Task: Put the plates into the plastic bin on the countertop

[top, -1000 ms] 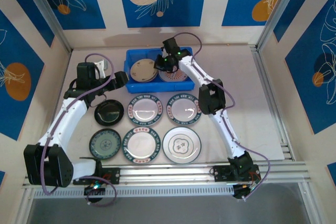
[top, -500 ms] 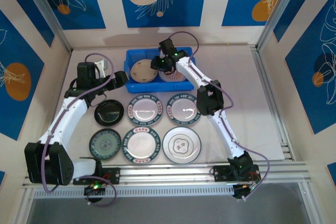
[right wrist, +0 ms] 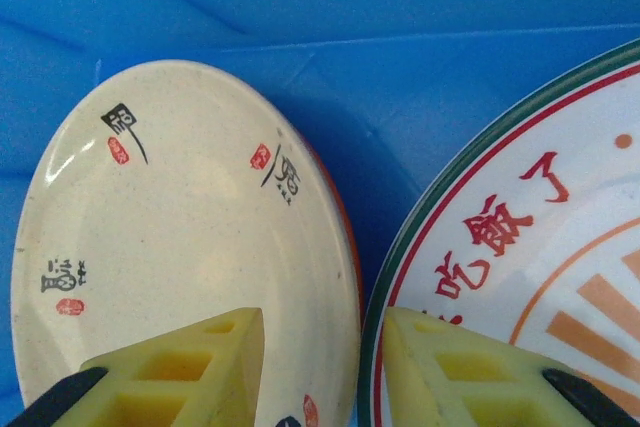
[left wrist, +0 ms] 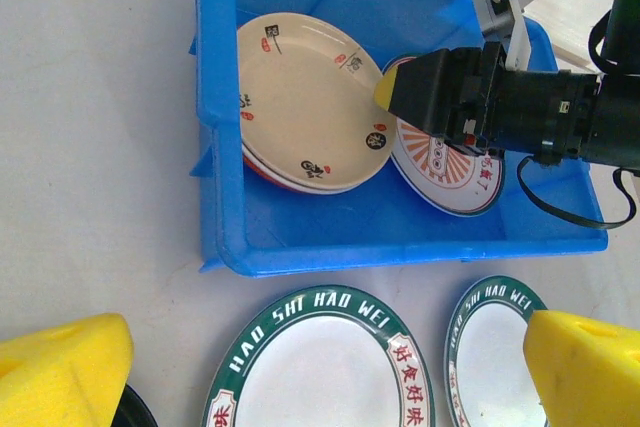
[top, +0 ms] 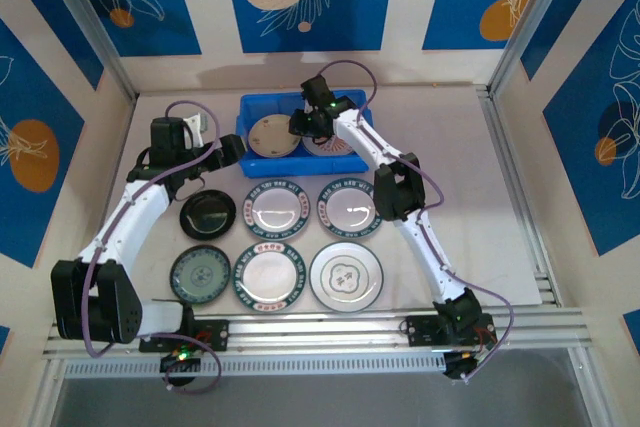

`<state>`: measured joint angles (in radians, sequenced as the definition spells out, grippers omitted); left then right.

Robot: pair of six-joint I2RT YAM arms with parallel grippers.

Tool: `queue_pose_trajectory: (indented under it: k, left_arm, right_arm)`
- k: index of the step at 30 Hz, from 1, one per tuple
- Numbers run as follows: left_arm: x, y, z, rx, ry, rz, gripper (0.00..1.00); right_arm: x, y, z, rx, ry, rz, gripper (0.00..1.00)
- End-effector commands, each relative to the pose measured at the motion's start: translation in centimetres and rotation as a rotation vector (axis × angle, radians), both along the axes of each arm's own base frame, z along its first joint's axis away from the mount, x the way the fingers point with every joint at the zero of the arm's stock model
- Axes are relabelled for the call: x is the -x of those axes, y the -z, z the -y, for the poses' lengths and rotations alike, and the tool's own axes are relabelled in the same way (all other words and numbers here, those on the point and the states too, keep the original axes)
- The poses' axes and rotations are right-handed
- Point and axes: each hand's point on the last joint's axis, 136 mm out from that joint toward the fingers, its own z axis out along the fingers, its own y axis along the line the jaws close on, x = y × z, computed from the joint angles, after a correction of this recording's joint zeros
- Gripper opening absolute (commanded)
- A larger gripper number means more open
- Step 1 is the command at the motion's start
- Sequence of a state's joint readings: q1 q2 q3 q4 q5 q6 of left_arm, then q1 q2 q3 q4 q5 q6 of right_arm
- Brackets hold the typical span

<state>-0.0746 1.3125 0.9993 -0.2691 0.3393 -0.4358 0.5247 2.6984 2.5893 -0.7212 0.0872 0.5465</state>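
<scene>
Gripper on right arm (right wrist: 322,332), shifted slightly left since a second ago, hangs fingers apart over adjoining edges of cream plate (right wrist: 180,217) and striped plate (right wrist: 520,227) inside the blue bin (right wrist: 300,7); left gripper (left wrist: 325,347) also apart.

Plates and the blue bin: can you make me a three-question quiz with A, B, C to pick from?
1. How many plates lie on the countertop outside the blue bin? A three B six C nine
2. Where is the cream plate? A on the countertop B in the blue bin C under the bin
3. How is the left gripper? A shut on a plate B shut on the bin's rim C open, holding nothing
Answers: 1 B, two rows of three; 2 B, it tops a stack there; 3 C, its yellow fingers stand wide apart, nothing between.
</scene>
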Motion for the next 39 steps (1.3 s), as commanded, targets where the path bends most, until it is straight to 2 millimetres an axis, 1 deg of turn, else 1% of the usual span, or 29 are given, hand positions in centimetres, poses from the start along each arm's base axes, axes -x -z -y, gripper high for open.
queue_pose_trajectory:
  k: [1,5,7,9,11,15,16,19,20,22,25,28,33,34,35,39]
  left_arm:
    - [-0.2,0.2,-0.1,0.010,0.005,0.006,1.00]
    - [-0.4,0.4,0.0,0.014,0.008,0.003,1.00]
    - [-0.5,0.3,-0.1,0.011,0.007,0.007,1.00]
    - [-0.6,0.2,0.0,0.012,0.009,0.010,1.00]
    - [-0.7,0.1,0.1,0.023,0.012,0.016,1.00]
    - [-1.0,-0.2,0.5,0.056,0.018,0.029,1.00]
    - [-1.1,-0.2,0.5,0.061,0.017,0.033,1.00]
    - [-1.0,-0.3,0.7,0.077,0.022,0.038,1.00]
    - [-0.9,-0.5,0.9,0.083,0.027,0.043,1.00]
    - [-0.6,-0.7,1.1,0.094,0.031,0.052,1.00]
    - [0.1,-1.0,1.3,0.092,0.041,0.063,1.00]
    - [0.9,-1.4,1.5,0.094,0.054,0.083,1.00]
    - [2.0,-1.8,1.9,0.097,0.077,0.098,1.00]
    - [2.1,-1.9,2.1,0.099,0.084,0.100,1.00]
    - [2.2,-1.9,2.2,0.100,0.089,0.101,1.00]
    - [2.3,-2.0,3.0,0.102,0.115,0.103,1.00]
  right_arm:
    - [0.8,-4.2,-0.9,0.001,-0.036,0.069,0.37]
    - [0.9,-4.1,-0.9,0.001,-0.036,0.060,0.37]
    - [0.7,-4.2,-0.2,0.019,-0.019,0.059,0.37]
    - [0.5,-5.1,0.5,0.029,-0.008,0.076,0.37]
    - [0.2,-6.7,0.9,0.018,-0.010,0.111,0.37]
    - [0.2,-12.4,2.0,-0.030,-0.029,0.224,0.38]
    - [0.4,-14.1,2.4,-0.040,-0.033,0.254,0.39]
    - [1.7,-17.9,4.0,-0.053,-0.043,0.316,0.41]
    - [2.4,-18.5,4.6,-0.055,-0.049,0.318,0.42]
    - [4.2,-19.6,5.9,-0.066,-0.059,0.309,0.43]
    - [7.9,-19.8,8.4,-0.091,-0.069,0.268,0.45]
    - [12.6,-18.7,10.8,-0.110,-0.073,0.209,0.45]
    - [21.3,-15.2,15.1,-0.098,-0.028,0.083,0.45]
    - [23.0,-13.7,15.9,-0.088,-0.012,0.040,0.45]
    - [24.7,-13.0,16.6,-0.088,0.004,0.017,0.45]
    - [31.0,-9.1,19.8,-0.073,0.100,-0.106,0.49]
